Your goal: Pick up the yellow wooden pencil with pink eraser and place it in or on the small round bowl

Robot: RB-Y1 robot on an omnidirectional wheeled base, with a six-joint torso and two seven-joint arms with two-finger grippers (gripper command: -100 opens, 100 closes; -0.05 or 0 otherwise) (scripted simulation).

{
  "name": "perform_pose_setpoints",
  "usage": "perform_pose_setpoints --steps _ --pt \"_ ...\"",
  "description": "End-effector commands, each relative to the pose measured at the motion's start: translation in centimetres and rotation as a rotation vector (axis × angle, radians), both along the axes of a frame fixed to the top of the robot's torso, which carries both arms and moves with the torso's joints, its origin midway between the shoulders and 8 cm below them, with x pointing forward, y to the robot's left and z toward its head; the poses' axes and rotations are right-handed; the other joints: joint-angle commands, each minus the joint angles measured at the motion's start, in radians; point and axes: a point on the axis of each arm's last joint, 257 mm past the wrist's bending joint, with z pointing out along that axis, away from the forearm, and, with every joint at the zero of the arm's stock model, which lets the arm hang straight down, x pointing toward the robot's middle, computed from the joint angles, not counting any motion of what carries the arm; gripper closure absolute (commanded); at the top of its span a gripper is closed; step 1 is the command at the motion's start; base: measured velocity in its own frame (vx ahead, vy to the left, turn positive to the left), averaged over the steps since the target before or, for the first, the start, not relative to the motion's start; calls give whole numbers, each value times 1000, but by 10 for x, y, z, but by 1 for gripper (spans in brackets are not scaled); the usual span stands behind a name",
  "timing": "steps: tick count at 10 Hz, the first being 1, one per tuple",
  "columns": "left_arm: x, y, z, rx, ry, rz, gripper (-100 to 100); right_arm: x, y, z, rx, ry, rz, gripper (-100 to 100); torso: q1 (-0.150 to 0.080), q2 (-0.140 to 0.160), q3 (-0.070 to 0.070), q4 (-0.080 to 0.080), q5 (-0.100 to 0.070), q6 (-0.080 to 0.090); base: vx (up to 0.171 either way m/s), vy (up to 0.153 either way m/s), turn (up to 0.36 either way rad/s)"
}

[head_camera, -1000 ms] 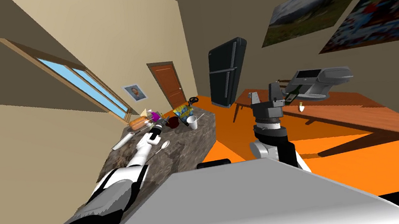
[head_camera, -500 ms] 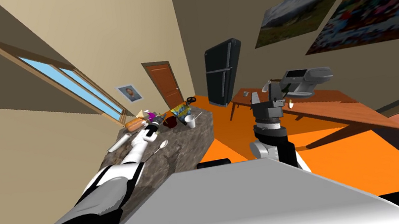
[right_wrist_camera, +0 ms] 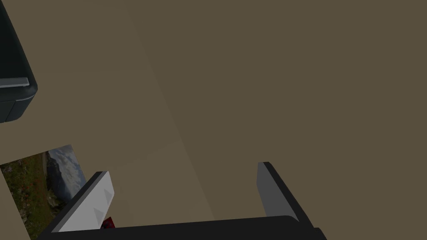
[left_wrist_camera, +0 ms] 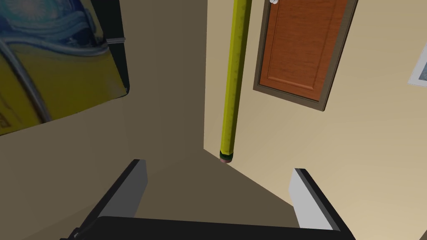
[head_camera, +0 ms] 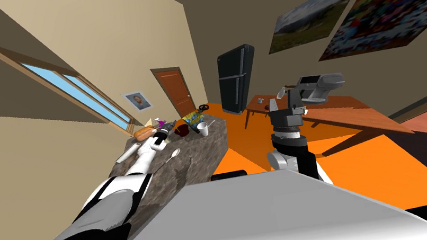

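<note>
One yellow pencil (left_wrist_camera: 234, 79), straight ahead of left gripper (left_wrist_camera: 219, 177), just beyond the fingertips. Long axis running directly away from gripper, dark ferrule and pinkish eraser end nearest, far tip cut off at picture's edge. Left gripper: fingers wide apart, nothing between them, extended over bench (head_camera: 196, 153) among clutter. Right gripper (right_wrist_camera: 183, 183): likewise spread and empty, raised well apart from bench and pencil; left arm plainly the nearer. Dark red bowl (head_camera: 182, 130), probable target, just beside left gripper toward right arm's side. Yellow-and-blue pack (left_wrist_camera: 50, 75) close outside one left finger. Support under pencil hidden; lying, leaning or propped, cannot tell. Judgement: end-on approach, so advance past eraser likely needed for fingers to close across shaft.
</note>
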Motion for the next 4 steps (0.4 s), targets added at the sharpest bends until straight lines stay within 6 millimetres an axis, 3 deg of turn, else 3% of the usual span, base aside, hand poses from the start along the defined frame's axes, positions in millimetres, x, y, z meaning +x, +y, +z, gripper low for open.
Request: perform_pose_setpoints --steps 1,4 --pt "0 0 0 0 0 0 0 0 0 0 0 0 0 0 0 0 0 0 0 0 0 0 0" --pt "0 0 0 0 0 0 0 0 0 0 0 0 0 0 0 -1 0 0 0 0 0 0 0"
